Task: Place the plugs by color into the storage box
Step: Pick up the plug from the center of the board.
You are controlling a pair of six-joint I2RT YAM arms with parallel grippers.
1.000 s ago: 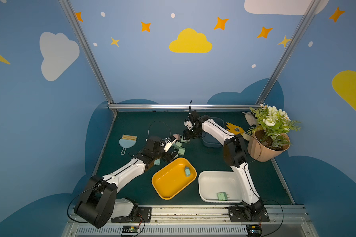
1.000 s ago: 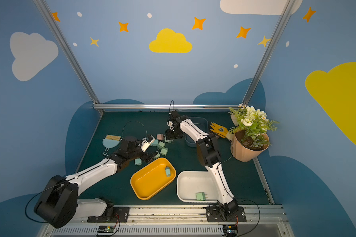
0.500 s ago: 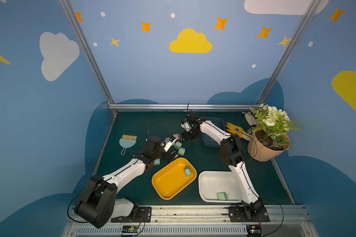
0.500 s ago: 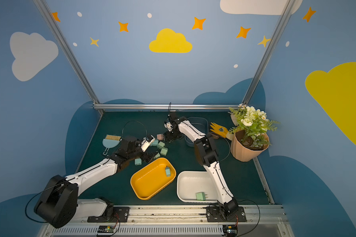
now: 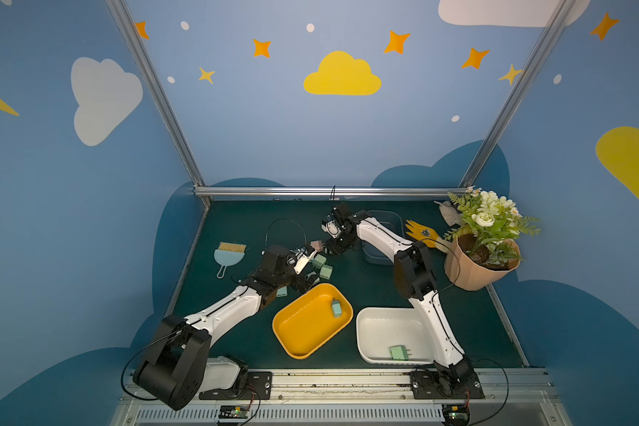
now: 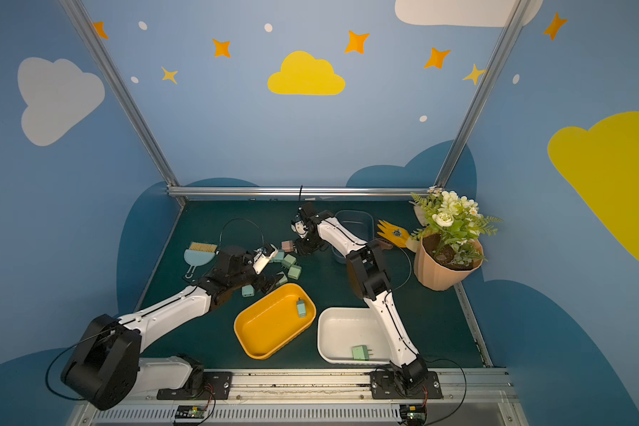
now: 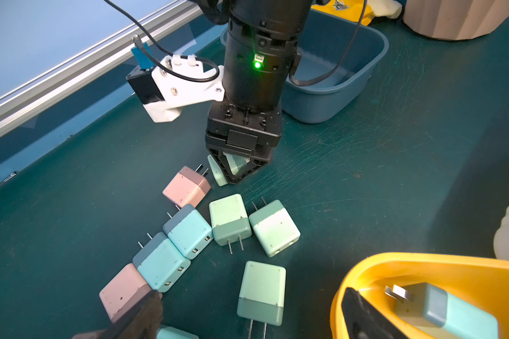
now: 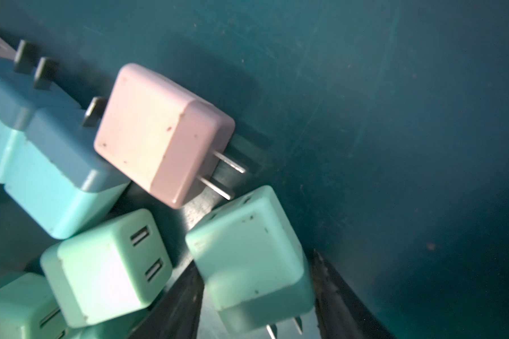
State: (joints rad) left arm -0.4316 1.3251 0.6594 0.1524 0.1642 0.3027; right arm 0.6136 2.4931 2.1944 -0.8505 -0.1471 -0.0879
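Observation:
Several pink, light-blue and mint plugs (image 7: 188, 232) lie clustered mid-mat. My right gripper (image 7: 234, 176) stands upright at the cluster's far end, fingers (image 8: 332, 293) part open on both sides of a mint green plug (image 8: 247, 252). My left gripper (image 7: 250, 318) hovers open over another mint plug (image 7: 262, 290) beside the yellow box (image 5: 303, 332), which holds a light-blue plug (image 5: 335, 308). The white box (image 5: 384, 332) holds a mint plug (image 5: 399, 353). The blue box (image 7: 335, 73) behind the right gripper looks empty.
A light-blue dustpan with bristles (image 5: 228, 254) lies at the left. A potted plant (image 5: 480, 258) and a yellow glove (image 5: 421, 234) stand at the back right. A metal rail (image 5: 329, 191) runs along the mat's far edge.
My right gripper has turned a little at the plug cluster and partly closed its fingers around a mint green plug. The left arm has hardly moved.

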